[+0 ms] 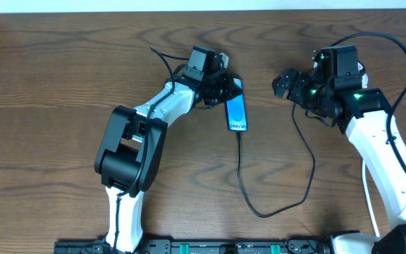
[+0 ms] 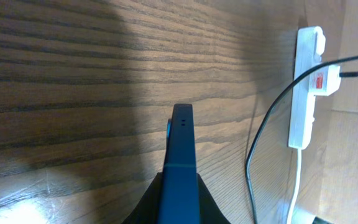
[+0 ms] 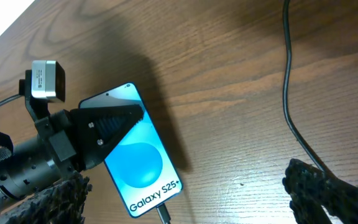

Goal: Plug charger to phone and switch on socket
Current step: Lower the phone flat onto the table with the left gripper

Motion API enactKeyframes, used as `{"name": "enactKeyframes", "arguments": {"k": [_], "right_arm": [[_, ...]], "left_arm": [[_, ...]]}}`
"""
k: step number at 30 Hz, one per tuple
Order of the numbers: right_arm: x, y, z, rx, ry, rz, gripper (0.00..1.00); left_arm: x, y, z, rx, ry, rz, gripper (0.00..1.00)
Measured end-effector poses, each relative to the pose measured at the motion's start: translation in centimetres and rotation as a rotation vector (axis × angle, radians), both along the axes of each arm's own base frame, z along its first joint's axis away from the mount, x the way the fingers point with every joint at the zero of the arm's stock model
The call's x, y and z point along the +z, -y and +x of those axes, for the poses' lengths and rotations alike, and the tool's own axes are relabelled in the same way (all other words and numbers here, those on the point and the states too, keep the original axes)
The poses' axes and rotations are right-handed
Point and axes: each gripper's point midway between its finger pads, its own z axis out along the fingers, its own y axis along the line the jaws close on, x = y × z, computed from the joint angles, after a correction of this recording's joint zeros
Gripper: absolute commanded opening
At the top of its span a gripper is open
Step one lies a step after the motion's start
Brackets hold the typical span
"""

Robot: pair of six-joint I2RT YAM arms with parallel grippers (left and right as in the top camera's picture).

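Note:
The phone is held up off the wooden table, its blue screen up and reading "Galaxy S25+". My left gripper is shut on the phone's far end; in the left wrist view the phone shows edge-on between the jaws. The charger's thin black cable loops across the table, and its small plug tip sits in the phone's near end. My right gripper is open, to the right of the phone, with nothing between its fingers. The white socket lies further right.
The socket's thick white cord trails along the table beside the black cable. In the overhead view my right arm hides the socket. The table's far edge runs along the top.

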Motion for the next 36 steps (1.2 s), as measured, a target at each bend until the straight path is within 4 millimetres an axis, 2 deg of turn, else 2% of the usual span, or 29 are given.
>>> {"name": "enactKeyframes", "arguments": {"k": [6, 14, 24, 28, 34, 36], "right_arm": [[0.0, 0.0, 0.0, 0.000, 0.000, 0.000, 0.99], [0.0, 0.0, 0.0, 0.000, 0.000, 0.000, 0.99], [0.0, 0.1, 0.0, 0.001, 0.001, -0.005, 0.99], [0.0, 0.1, 0.0, -0.001, 0.002, -0.008, 0.99], [0.0, 0.2, 0.0, -0.003, 0.002, -0.010, 0.99], [0.0, 0.2, 0.0, -0.003, 0.002, -0.010, 0.99]], "left_arm": [[-0.3, 0.0, 0.0, 0.027, -0.032, -0.007, 0.07], [-3.9, -0.1, -0.7, 0.043, -0.129, 0.002, 0.07], [-3.8, 0.0, -0.7, 0.040, -0.129, -0.006, 0.07], [-3.8, 0.1, -0.7, 0.039, -0.128, -0.006, 0.17], [-3.8, 0.1, -0.6, 0.042, -0.131, -0.007, 0.17], [-3.8, 0.1, -0.6, 0.042, -0.131, -0.008, 0.22]]}}
